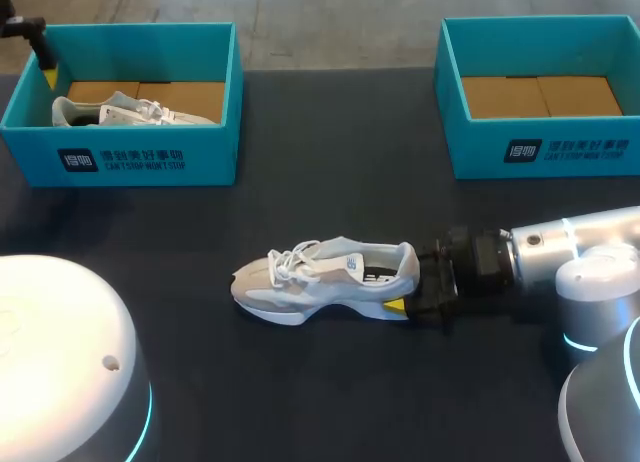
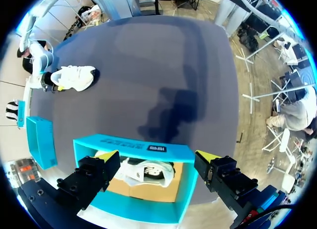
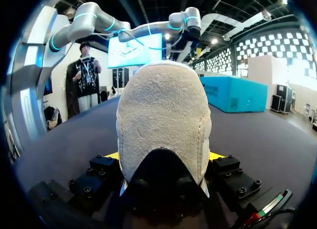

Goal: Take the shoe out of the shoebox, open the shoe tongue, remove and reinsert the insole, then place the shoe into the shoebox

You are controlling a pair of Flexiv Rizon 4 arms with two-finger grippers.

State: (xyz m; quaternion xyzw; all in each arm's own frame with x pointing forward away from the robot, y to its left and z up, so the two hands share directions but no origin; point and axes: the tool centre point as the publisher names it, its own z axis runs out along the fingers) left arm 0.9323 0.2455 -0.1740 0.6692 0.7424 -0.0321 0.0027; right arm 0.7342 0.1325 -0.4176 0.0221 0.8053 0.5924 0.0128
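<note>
Shoe (image 1: 320, 272) clamped in right gripper (image 1: 405, 287); left gripper (image 2: 157, 159) apart above shoebox (image 2: 129, 143), second shoe (image 2: 146, 172) inside.

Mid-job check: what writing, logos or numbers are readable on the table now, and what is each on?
On the left shoebox, front wall: a dark logo block with print beside it, too small to quote reliably.
On the right shoebox, front wall: the same kind of label, also too small.
On the shoe lying on the table, tongue: a small mark, blurred.
No numbers readable.
</note>
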